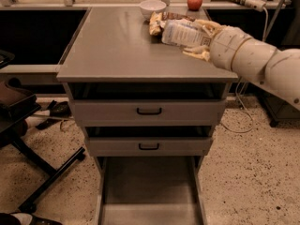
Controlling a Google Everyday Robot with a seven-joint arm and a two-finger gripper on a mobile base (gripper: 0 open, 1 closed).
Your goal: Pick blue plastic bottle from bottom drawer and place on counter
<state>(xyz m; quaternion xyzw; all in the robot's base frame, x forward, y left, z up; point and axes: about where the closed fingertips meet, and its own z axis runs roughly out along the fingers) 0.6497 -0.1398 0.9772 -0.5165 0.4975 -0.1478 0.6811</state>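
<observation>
My gripper [197, 37] is shut on the blue plastic bottle [180, 33], a small clear bottle with a pale grey-blue label. It holds the bottle on its side over the right rear part of the counter [117, 46], with the base end pointing left. The bottle is clear of the surface. The arm [258, 62] reaches in from the right. The bottom drawer [149, 189] is pulled open below, and its floor is bare.
A yellow-brown snack bag [157, 23] lies just behind the bottle. A white bowl [153, 7] and a red apple [194, 2] stand at the back. Two shallower drawers with black handles [149, 111] are shut. A black chair base [42, 182] stands at the left.
</observation>
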